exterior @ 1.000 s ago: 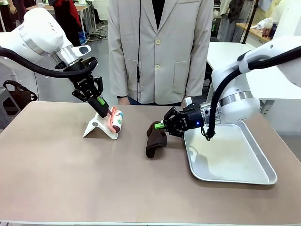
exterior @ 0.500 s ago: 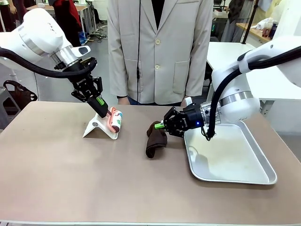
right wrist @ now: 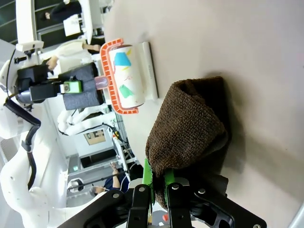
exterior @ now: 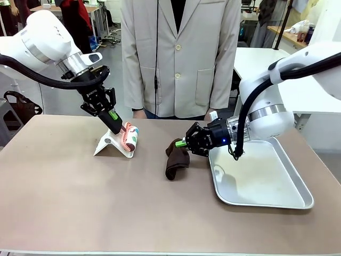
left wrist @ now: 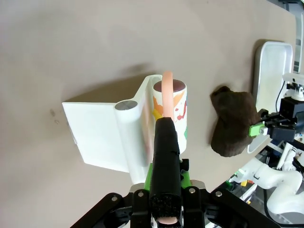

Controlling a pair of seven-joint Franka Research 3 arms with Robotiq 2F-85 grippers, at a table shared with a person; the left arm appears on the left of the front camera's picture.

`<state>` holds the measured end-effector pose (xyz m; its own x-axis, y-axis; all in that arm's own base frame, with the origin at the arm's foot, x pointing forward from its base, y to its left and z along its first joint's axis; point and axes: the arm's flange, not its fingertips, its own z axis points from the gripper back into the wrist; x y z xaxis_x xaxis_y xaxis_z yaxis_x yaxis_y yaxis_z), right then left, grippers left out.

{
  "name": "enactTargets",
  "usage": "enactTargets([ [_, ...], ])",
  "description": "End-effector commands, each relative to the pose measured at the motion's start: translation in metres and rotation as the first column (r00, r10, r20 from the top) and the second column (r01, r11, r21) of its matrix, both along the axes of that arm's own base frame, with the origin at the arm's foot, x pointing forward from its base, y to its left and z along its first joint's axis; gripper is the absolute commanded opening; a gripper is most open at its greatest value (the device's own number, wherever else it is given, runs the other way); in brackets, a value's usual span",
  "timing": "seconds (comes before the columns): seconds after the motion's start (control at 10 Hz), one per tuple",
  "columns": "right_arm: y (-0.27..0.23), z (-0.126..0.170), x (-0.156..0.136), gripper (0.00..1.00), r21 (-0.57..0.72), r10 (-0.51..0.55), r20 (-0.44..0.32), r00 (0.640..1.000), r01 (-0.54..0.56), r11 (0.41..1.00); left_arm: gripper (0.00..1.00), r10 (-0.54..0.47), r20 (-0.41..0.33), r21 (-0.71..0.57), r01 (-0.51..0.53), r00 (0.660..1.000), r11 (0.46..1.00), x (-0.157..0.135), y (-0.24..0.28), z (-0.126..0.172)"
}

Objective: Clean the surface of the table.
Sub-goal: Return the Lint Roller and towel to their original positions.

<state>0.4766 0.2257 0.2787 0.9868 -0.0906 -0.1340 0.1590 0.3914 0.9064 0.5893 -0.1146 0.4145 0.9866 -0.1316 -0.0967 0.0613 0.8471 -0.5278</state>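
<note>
The table [exterior: 80,202], with its taupe-brown top and pale edge, spans the whole front view; the person [exterior: 181,58] in a light jacket stands at its far side, at twelve o'clock. Set against the pictures from a second ago, nothing on the table has shifted: tray, cloth and roller all lie where they lay, and both arms hold the same pose, the left gripper showing at most a hair's shift up along the handle.

The silver metal tray [exterior: 266,181] lies at four o'clock from the table's middle, its far-left corner close to the cloth.

The right gripper [exterior: 184,143] comes in from three o'clock, its jaws drawn tight on the upper end of the dark brown cloth [exterior: 175,159]. The cloth hangs from the pinch and its lower part rests on the table top, just beside the tray. In the right wrist view the cloth [right wrist: 190,128] bunches up directly over the green pads.

The white stand [exterior: 111,144] sits at ten o'clock from the middle, with the lint roller [exterior: 130,137] lying against it, its patterned roll framed in orange. The left gripper [exterior: 118,126] reaches down from eleven o'clock and is clamped narrow on the roller's pinkish handle [left wrist: 167,90], which runs up between its fingers in the left wrist view.
</note>
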Motion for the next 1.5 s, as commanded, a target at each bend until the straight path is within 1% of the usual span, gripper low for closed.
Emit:
enactTargets([
  [0.0, 0.007, 0.0, 0.006, 0.11, -0.055, -0.039, -0.022, 0.999, 0.037, 0.998, 0.22, -0.038, 0.006, -0.009, 0.038, 0.999, 0.999, -0.005, 0.007, 0.0],
  [0.3, 0.003, -0.003, 0.008, 0.11, -0.076, -0.057, -0.037, 0.998, 0.054, 0.996, 0.22, -0.024, -0.002, -0.006, 0.024, 1.0, 1.0, -0.007, 0.004, -0.004],
  [0.5, 0.002, -0.006, 0.01, 0.11, -0.065, -0.069, -0.039, 0.997, 0.067, 0.996, 0.22, -0.023, 0.018, 0.001, 0.023, 1.0, 1.0, -0.008, -0.004, -0.005],
  [0.6, 0.001, -0.007, 0.01, 0.11, -0.058, -0.069, -0.037, 0.997, 0.067, 0.996, 0.22, -0.028, 0.016, 0.008, 0.028, 0.999, 1.0, -0.007, -0.009, -0.007],
  [0.9, -0.002, -0.008, 0.009, 0.11, -0.032, -0.067, -0.03, 0.997, 0.066, 0.997, 0.22, 0.042, 0.026, 0.035, -0.043, 0.999, 0.998, -0.007, -0.018, -0.011],
  [1.0, -0.003, -0.008, 0.009, 0.11, -0.023, -0.065, -0.032, 0.997, 0.064, 0.998, 0.22, 0.036, 0.025, 0.034, -0.037, 0.999, 0.999, -0.008, -0.018, -0.01],
  [1.2, -0.004, -0.01, 0.01, 0.11, -0.015, -0.064, -0.043, 0.997, 0.064, 0.998, 0.22, 0.062, 0.03, 0.028, -0.062, 0.998, 0.998, -0.011, -0.013, -0.007],
  [1.4, -0.004, -0.011, 0.011, 0.11, -0.008, -0.066, -0.052, 0.997, 0.065, 0.998, 0.22, 0.066, 0.02, 0.028, -0.067, 0.998, 0.997, -0.012, -0.016, -0.006],
])
